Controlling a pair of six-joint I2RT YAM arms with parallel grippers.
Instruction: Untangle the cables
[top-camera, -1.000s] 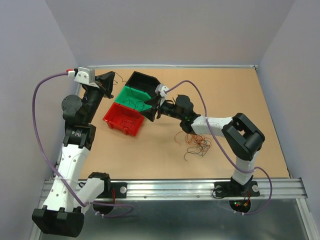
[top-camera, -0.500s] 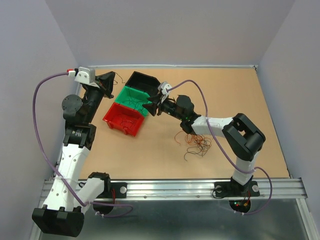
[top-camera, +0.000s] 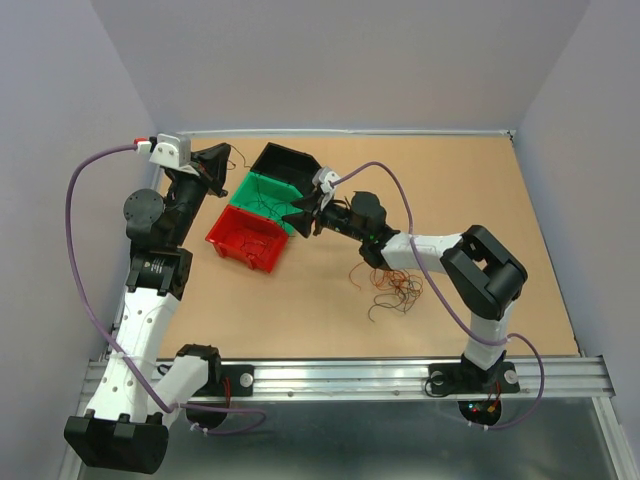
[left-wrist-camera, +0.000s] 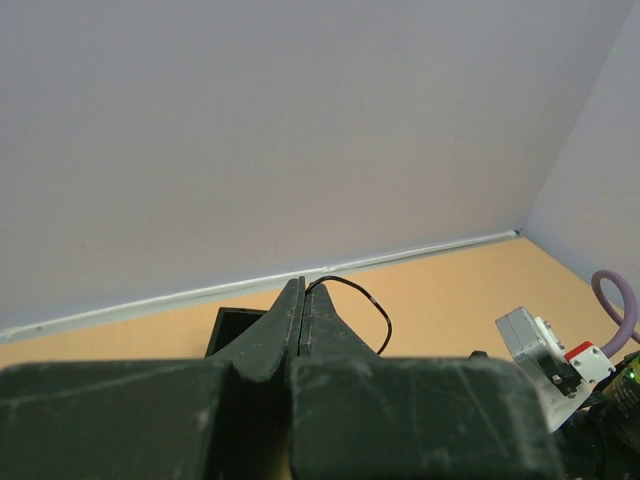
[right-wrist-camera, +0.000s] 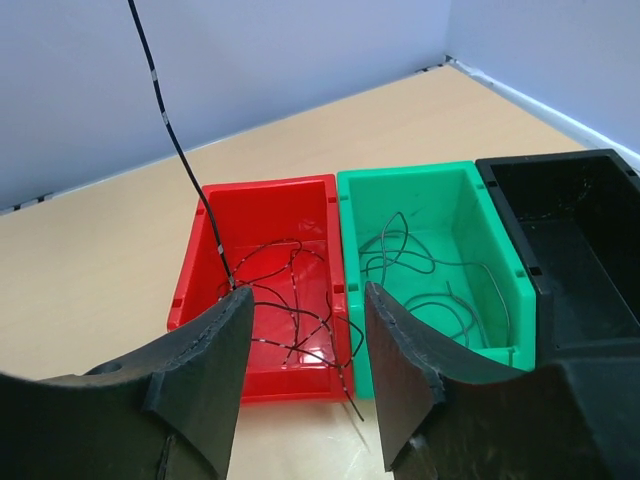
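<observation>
Top view: one loose bunch of cables (top-camera: 395, 290) lies toward the table's (top-camera: 500, 180) near edge. Three bins, namely red bin (top-camera: 248, 238), green bin (top-camera: 265, 195) and black bin (top-camera: 285, 163), stand towards its far-left corner.

Left wrist: the left gripper (left-wrist-camera: 302, 300) is closed, pinching one black cable (left-wrist-camera: 375, 310).

Right wrist: the right gripper (right-wrist-camera: 307, 300) is half open and grips nothing.

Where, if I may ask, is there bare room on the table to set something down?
The table is bare across its far right part, beyond the right arm, and along the near edge left of the cables. It is crowded around the red bin, green bin and black bin, where the right gripper hovers.
</observation>
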